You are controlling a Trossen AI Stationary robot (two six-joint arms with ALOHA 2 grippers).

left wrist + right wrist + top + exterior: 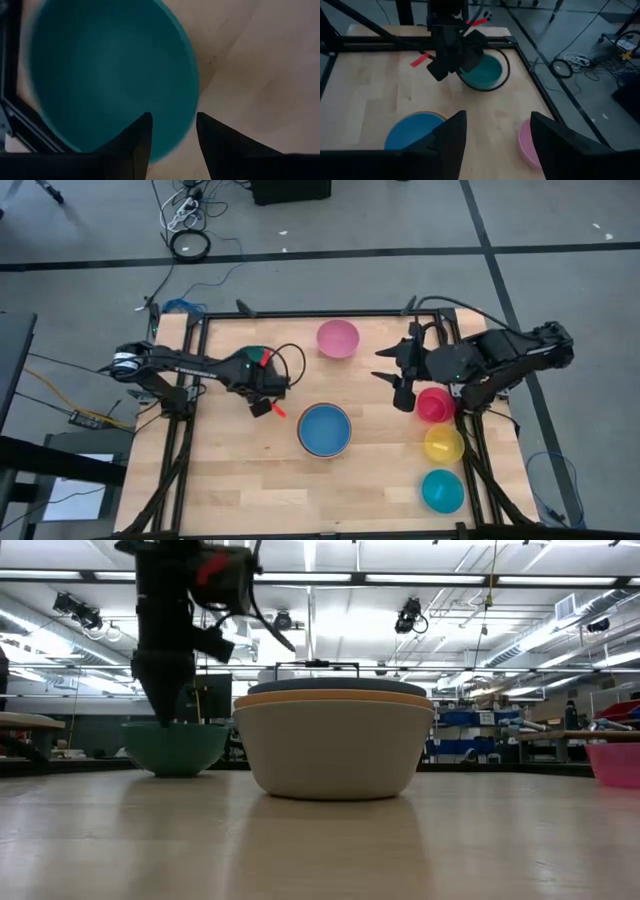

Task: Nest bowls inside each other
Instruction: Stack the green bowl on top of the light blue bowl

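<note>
A dark green bowl (110, 70) rests on its base at the table's left, seen also in the low view (178, 748) and the right wrist view (487, 72). My left gripper (172, 120) points down at it, open, one finger over the inside and one outside the rim. At the table's middle, a blue bowl (324, 428) sits in an orange one, which sits in a grey-white bowl (335, 750). My right gripper (495, 145) hangs open and empty, raised at the right, near the magenta-red bowl (434, 405). My left gripper stands open astride the dark green bowl's rim (192, 107), coming from above and slanting. One finger (140, 135) is over the inside, the other (207, 135) outside. Whether either finger touches the rim, I cannot tell. The bowl sits upright on the table.
A pink bowl (338, 338) lies at the far middle. Along the right edge, the magenta-red bowl, a yellow bowl (444, 443) and a cyan bowl (442, 491) stand in a row. A dark frame (300, 315) borders the table. Bare wood lies at the near left.
</note>
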